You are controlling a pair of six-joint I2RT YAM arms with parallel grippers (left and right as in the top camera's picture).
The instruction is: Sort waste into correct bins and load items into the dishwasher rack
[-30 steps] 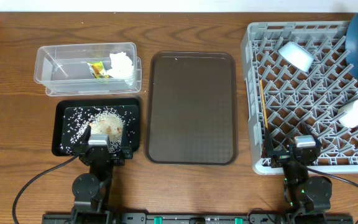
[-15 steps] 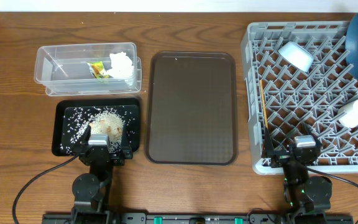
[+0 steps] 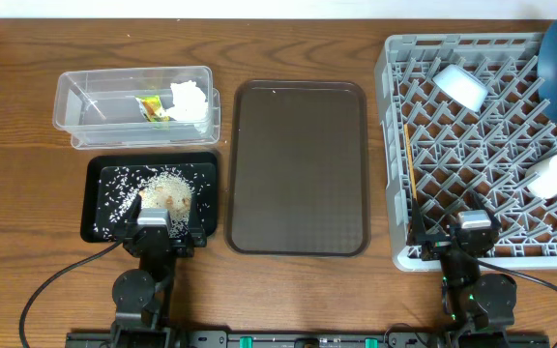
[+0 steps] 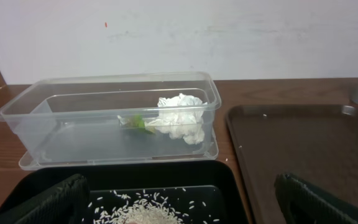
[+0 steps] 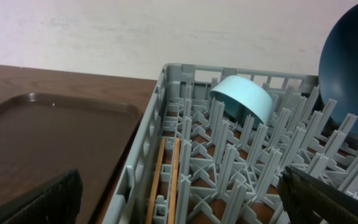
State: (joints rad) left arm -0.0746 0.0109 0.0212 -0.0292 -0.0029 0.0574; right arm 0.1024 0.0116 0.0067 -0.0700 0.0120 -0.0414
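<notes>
We find the left end effector (image 3: 163,232) apart and empty at the black tray (image 3: 89,208)'s near edge, the right end effector (image 3: 460,233) likewise at the dishwasher rack (image 3: 393,155)'s.

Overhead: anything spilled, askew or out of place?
Little. The rice lies inside the black tray, wrapper and tissue in the clear tub. One tiny white speck, perhaps rice, sits on the brown tray at its far end.
</notes>
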